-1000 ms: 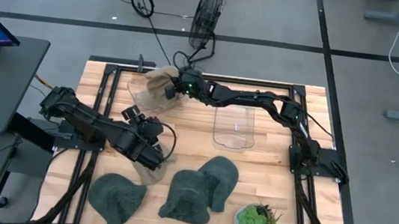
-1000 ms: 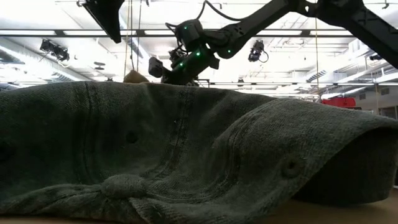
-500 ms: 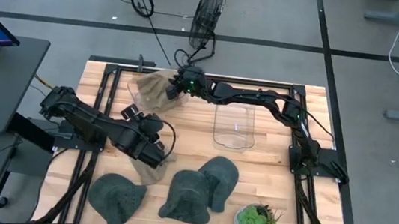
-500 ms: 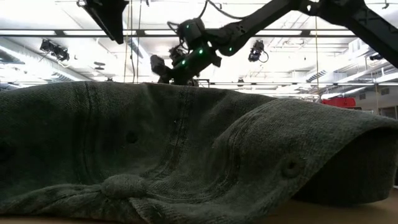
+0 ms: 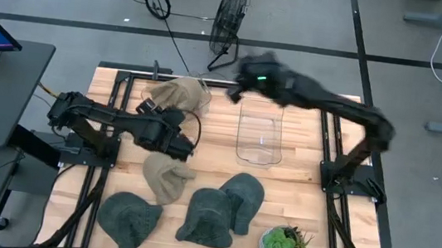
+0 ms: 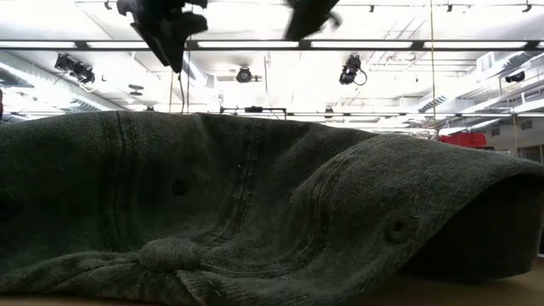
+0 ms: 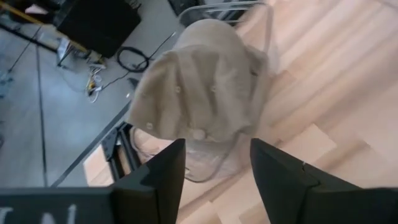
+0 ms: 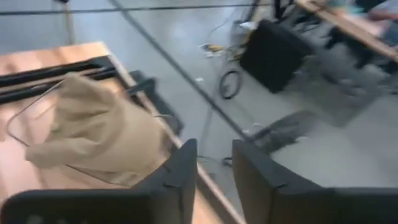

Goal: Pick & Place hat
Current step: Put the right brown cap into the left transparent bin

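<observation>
A tan hat (image 5: 178,94) was draped over the clear bin (image 5: 159,100) at the table's (image 5: 296,195) far left corner, and it was held by neither arm. The right gripper (image 5: 236,91) was raised over the table's far edge, beside that bin, with its fingers (image 8: 180,171) parted and nothing between them; the same hat (image 8: 93,134) on its bin was seen beyond them in the right wrist view. The left gripper (image 5: 187,146) was placed over the left half of the table, near the bin, its fingers (image 7: 158,177) spread and empty (the hat (image 7: 199,87) lay ahead of them, hanging over the bin's rim). A second tan hat (image 5: 166,178) was lying flat on the boards just in front of the left gripper. A second clear bin (image 5: 258,138) stood mid-table. Three grey hats (image 5: 211,215) were laid along the near edge, beside a potted plant (image 5: 282,246). The low view was filled by one grey hat (image 6: 255,212).
</observation>
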Robot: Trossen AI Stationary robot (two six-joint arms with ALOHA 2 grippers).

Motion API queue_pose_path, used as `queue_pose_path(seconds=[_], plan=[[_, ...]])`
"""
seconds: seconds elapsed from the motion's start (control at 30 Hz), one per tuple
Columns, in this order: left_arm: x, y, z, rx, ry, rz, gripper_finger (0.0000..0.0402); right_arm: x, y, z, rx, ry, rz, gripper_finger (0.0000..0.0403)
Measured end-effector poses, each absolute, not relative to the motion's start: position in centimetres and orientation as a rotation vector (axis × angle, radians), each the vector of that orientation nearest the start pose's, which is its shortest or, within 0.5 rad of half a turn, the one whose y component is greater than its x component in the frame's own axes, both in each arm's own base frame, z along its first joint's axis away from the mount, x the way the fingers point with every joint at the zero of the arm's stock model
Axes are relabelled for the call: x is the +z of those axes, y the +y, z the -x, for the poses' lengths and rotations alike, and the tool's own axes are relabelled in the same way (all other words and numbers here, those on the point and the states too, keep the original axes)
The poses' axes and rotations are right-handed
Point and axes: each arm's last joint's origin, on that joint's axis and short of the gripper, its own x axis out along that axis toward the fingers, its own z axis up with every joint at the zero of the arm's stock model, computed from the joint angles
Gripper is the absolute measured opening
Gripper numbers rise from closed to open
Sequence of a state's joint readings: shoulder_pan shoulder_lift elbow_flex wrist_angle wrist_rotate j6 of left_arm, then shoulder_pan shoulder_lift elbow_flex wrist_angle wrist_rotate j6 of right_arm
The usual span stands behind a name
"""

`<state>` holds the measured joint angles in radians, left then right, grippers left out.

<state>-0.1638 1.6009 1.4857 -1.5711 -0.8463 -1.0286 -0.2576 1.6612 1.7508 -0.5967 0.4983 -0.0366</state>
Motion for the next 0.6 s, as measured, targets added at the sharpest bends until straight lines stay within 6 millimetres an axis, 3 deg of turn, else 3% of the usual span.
queue_pose_path(seconds=[0.13,0.27,0.43,0.6], plan=[[31.2,-0.2,-27.0,1.18,1.045,-0.009,0.0144,44.6,-9.1,-28.8,-0.784,0.477,0.067,0.0048],[31.0,1.4,-27.9,1.15,1.051,0.06,0.009,46.8,-7.8,-24.2,-0.789,0.46,0.03,0.0007],[29.7,2.4,-29.8,1.027,0.998,0.082,0.0012,46.9,-6.8,-21.4,-0.793,0.52,-0.015,0.0013],[26.3,4.2,-29.7,1.009,1.05,0.157,0.0005,46.2,-6.5,-21.0,-0.787,0.606,-0.014,0.0005]])
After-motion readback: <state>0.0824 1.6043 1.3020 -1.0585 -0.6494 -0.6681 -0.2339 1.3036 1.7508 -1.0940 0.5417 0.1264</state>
